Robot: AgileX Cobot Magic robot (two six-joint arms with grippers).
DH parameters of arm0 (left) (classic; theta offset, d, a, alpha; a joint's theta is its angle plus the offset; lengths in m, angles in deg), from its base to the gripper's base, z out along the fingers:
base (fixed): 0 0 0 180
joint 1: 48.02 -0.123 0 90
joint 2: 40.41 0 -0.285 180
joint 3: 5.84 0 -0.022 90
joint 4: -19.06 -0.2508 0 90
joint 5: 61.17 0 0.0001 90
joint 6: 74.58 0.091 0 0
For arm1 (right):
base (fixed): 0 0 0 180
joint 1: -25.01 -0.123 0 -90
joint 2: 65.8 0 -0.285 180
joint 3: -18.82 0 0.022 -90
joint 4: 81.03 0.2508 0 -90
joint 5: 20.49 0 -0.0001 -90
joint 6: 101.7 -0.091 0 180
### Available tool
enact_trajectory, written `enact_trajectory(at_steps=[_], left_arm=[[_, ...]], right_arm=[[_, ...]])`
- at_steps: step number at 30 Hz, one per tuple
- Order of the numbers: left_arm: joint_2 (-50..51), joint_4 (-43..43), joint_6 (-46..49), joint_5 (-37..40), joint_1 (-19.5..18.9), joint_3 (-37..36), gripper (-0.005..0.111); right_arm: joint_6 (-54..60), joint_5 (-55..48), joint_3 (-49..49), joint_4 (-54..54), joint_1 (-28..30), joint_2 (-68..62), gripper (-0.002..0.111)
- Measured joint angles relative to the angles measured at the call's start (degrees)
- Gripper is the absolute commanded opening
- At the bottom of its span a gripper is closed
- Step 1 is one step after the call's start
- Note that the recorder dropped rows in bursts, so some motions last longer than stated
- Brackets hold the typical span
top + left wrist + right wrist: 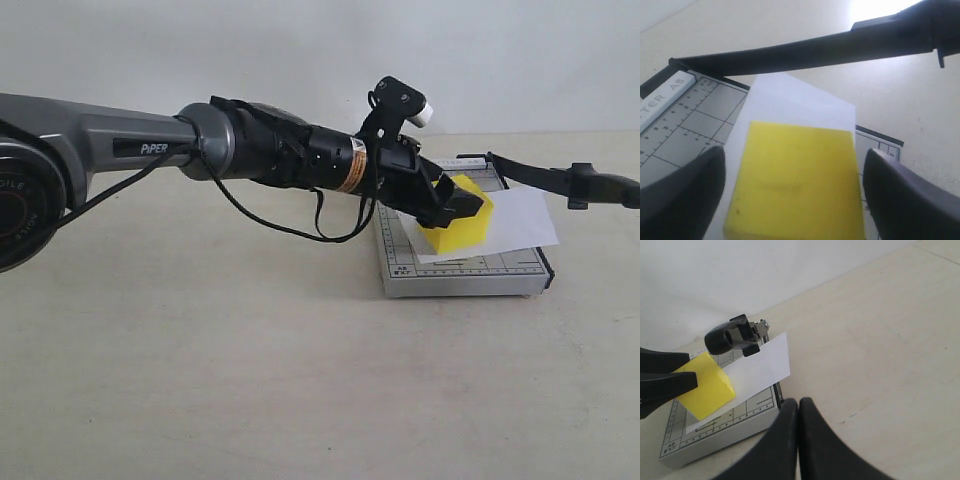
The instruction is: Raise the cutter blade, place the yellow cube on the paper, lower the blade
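Observation:
The yellow cube (462, 232) (800, 185) (707, 385) rests on the white paper (520, 215) (790, 97) (762, 365), which lies on the grey gridded board (460, 272) (690, 125) (725, 427). My left gripper (455, 205) (794, 160) is open and straddles the cube; a strip of paper shows between one finger (685, 195) and the cube. The cutter blade (545, 175) (805, 52) (732, 337) is raised, slanting up from its hinge beyond the cube. My right gripper (799, 402) is shut on nothing, off the board's near corner and apart from the blade handle.
The board sits on a pale beige tabletop (250, 350) with a white wall behind. The left arm (260, 150) and its loose black cable (290, 228) stretch across the table from the left. The right arm is outside the exterior view.

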Motion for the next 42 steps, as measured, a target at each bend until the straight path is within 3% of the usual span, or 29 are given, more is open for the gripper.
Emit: enact_trajectory(at_steps=[17,21,24,25,32,36,42], left_arm=[[-2.37,-2.08,-3.14,0.21,-0.22,0.37,0.071],[-6.66,-5.41,-11.5,-0.1,-2.51,0.46,0.04],[-9.97,-5.68,-17.01,-4.87,-6.36,0.46,0.008],[-10.89,-5.68,-18.49,-7.75,-7.98,0.46,0.005],[-12.7,-6.01,-26.32,-32.89,-17.2,0.46,0.004],[-13.27,-6.27,-31.15,-35.9,-19.5,-1.17,0.004],[-14.15,-6.07,-32.47,-36.85,-19.83,-1.54,0.004]], right_arm=[[0.0,0.0,0.0,0.0,0.0,0.0,0.0],[0.0,0.0,0.0,0.0,0.0,0.0,0.0],[0.0,0.0,0.0,0.0,0.0,0.0,0.0],[0.0,0.0,0.0,0.0,0.0,0.0,0.0],[0.0,0.0,0.0,0.0,0.0,0.0,0.0],[0.0,0.0,0.0,0.0,0.0,0.0,0.0],[0.0,0.12,0.0,0.0,0.0,0.0,0.0]])
